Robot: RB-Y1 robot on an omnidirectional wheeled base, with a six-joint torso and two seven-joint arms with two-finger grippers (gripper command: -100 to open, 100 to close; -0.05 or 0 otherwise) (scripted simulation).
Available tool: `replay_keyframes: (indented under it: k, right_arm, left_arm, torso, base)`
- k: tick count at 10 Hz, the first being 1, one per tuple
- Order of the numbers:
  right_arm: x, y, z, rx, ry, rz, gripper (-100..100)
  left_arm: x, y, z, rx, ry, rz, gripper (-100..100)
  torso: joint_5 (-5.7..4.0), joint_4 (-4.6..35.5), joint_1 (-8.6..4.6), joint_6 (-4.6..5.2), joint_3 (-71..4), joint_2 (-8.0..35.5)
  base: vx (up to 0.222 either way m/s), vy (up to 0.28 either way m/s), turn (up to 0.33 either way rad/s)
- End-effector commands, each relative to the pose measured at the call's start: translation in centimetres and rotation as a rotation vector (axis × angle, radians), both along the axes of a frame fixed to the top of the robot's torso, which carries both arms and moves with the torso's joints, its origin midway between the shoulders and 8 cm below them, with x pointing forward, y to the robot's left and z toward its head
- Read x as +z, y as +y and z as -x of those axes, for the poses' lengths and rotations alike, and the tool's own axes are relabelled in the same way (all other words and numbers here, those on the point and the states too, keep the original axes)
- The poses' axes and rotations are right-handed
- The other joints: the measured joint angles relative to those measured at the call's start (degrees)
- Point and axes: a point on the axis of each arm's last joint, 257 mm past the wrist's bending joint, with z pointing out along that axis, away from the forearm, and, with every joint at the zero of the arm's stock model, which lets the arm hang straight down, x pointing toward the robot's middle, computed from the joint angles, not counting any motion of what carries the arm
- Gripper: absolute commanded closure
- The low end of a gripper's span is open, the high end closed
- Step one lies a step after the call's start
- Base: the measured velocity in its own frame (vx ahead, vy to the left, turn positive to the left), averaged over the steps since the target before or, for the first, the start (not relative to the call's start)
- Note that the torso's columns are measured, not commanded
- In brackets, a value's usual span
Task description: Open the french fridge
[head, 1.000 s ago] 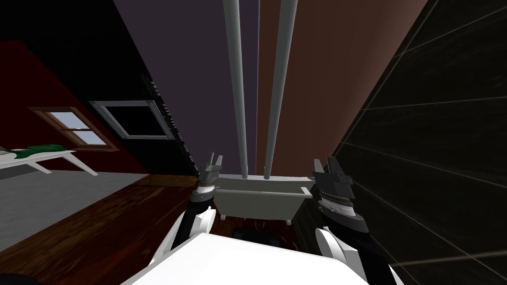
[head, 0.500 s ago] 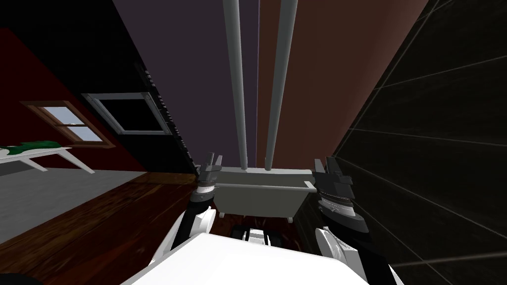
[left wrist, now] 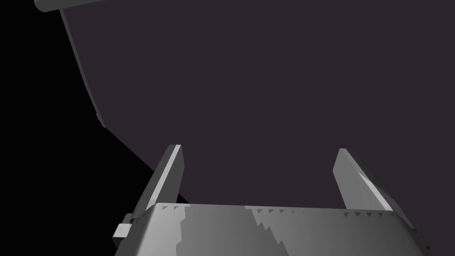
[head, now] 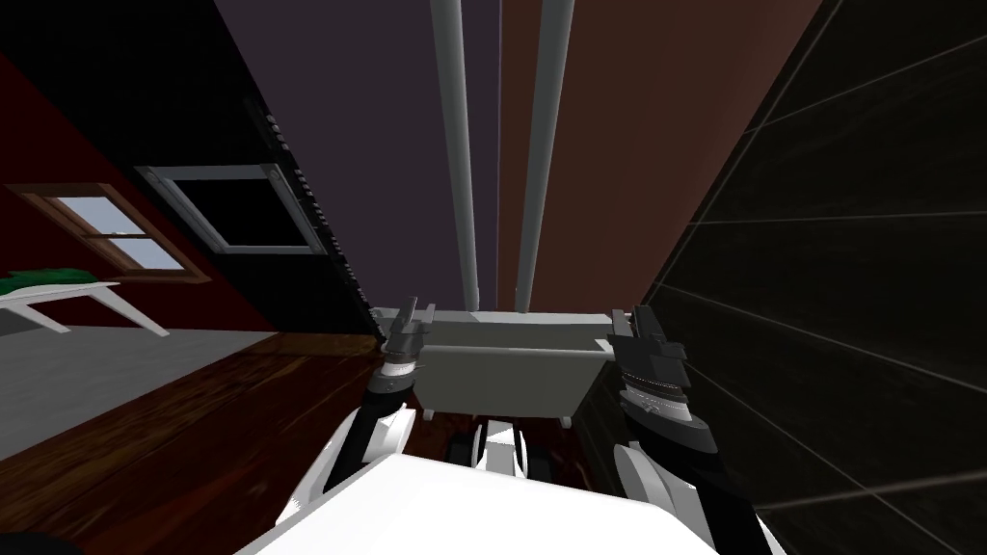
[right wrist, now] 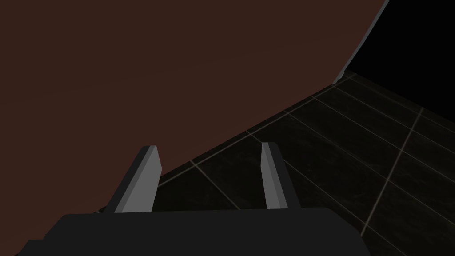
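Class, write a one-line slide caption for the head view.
Left gripper and right gripper, both open, flank the lower ends of two tall grey fridge handles.

White forearms (head: 397, 432) with dark joints carry dark boxy end effectors (left wrist: 258, 148) bearing thin grey fingers (left wrist: 171, 173).

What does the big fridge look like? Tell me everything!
The fridge has two tall shut doors meeting at a thin middle seam: the left dark purple-grey, the right dark red-brown. Two long light grey handles run side by side along the seam. A grey drawer-like part sits below. The left gripper and right gripper are open near its corners, holding nothing.
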Motion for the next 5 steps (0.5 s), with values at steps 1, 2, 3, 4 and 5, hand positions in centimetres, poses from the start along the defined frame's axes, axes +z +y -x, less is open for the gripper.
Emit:
replay_keyframes:
  k: [1,2,3,4,5]
  right_arm:
    - [0.00,0.00,0.00,0.000,0.000,0.000,0]
    - [0.00,0.00,0.00,0.000,0.000,0.000,0]
    - [0.00,0.00,0.00,0.000,0.000,0.000,0]
    - [0.00,0.00,0.00,0.000,0.000,0.000,0]
    - [0.00,0.00,0.00,0.000,0.000,0.000,0]
  left_arm:
    - [-0.55,-0.06,-0.42,-0.005,0.037,-0.055,-100]
    - [-0.78,-0.03,-0.60,-0.004,0.052,-0.076,-100]
    - [-1.01,0.03,-0.79,-0.002,0.069,-0.097,-100]
    - [-1.24,0.11,-0.99,0.000,0.085,-0.118,-100]
    - [-1.49,0.21,-1.18,0.003,0.102,-0.140,-100]
  torso:
    - [0.00,0.0,0.01,0.00,-0.1,0.0]
    - [0.00,0.1,0.01,0.00,-0.1,0.0]
    - [0.00,0.1,0.02,0.00,-0.1,0.0]
    - [0.00,0.1,0.01,0.00,-0.1,0.0]
    - [0.00,0.1,0.02,0.00,-0.1,0.0]
  base:
    - [-0.019,-0.019,-0.057]
    - [-0.022,-0.021,-0.066]
    - [-0.023,-0.024,-0.056]
    - [-0.025,-0.026,-0.057]
    - [-0.025,-0.029,-0.068]
